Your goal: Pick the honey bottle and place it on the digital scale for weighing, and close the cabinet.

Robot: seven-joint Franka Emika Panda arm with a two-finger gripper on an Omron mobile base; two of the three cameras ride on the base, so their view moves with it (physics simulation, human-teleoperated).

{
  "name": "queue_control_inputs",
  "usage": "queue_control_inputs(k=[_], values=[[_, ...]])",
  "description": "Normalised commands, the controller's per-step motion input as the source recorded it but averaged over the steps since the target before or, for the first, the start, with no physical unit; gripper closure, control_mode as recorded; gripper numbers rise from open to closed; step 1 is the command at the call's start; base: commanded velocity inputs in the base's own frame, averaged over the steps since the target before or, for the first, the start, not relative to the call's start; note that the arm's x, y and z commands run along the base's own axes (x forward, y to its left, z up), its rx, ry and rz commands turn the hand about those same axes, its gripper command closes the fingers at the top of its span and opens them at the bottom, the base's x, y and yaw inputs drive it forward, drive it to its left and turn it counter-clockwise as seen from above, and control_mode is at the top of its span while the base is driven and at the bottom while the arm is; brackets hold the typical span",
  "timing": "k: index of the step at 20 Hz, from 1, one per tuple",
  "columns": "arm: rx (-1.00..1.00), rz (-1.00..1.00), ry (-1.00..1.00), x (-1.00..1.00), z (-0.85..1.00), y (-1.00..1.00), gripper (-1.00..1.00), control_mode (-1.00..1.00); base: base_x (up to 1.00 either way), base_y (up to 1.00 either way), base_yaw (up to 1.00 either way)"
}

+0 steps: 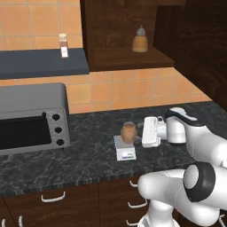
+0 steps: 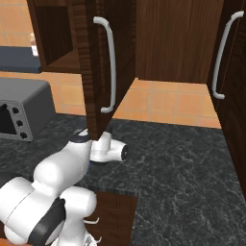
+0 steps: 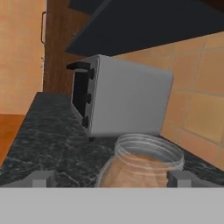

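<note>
1. Left base view: the honey bottle (image 1: 128, 132) stands upright on the digital scale (image 1: 124, 150), which sits on the counter just right of the toaster oven (image 1: 33, 116). The gripper (image 1: 141, 132) lies level beside the jar, on the side away from the oven; from here I cannot tell whether its fingers touch the glass. Counted: one jar, one scale, one oven, an amber bottle (image 1: 140, 40) in the open cabinet (image 1: 128, 33), a slim bottle (image 1: 64, 45) on the shelf above the oven

2. Right base view: the cabinet's door (image 2: 101, 62) stands swung out, above the arm. Two bar handles show, one on that door (image 2: 111, 67) and one further from the oven

3. Hand view: the jar rises between the two fingertips (image 3: 42, 179), which stand spread at either side with a gap visible only at the left one, so the grip looks released. To do this well, I judge the hand should back straight away from the oven without nudging the jar, then go for the door
</note>
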Motion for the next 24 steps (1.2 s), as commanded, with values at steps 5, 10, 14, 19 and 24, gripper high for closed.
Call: queue_control_inputs(k=[5, 10, 14, 19, 24], values=[[0.02, -0.01, 0.00, 0.00, -0.10, -0.03, -1.00, -1.00, 0.00, 0.00, 0.00], [0.05, -0.02, -0.03, -0.25, -0.03, -0.40, -1.00, -1.00, 0.00, 0.00, 0.00], [0.15, -0.06, -0.18, -0.50, 0.06, -0.74, -1.00, -1.00, 0.00, 0.00, 0.00], [0.21, -0.06, -0.23, -0.21, 0.38, -0.75, -1.00, -1.00, 0.00, 0.00, 0.00], [0.26, -0.02, -0.20, -0.01, 0.30, -0.99, -1.00, -1.00, 0.00, 0.00, 0.00]])
